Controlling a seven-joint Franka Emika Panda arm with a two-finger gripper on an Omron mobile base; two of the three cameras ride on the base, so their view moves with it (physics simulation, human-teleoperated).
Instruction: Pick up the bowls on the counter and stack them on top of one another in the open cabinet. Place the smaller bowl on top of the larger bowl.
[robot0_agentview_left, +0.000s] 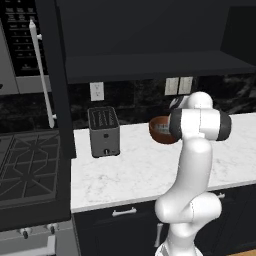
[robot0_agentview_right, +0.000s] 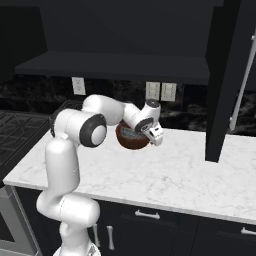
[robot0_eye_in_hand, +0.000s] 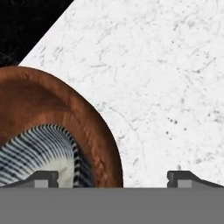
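Claw (robot0_eye_in_hand: 113, 178) astride larger bowl (robot0_eye_in_hand: 94, 131) rim

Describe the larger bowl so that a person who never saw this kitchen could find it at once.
Look at the white marble counter, toward its back edge by the dark wall. Right of the dark toaster sits the larger bowl, partly behind the white arm. It is round, deep and glossy reddish-brown, with a ribbed grey bowl inside it.

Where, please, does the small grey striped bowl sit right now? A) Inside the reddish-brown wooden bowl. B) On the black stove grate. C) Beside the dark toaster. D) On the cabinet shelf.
A: the hand view shows the small grey striped bowl nested within the reddish-brown wooden bowl.
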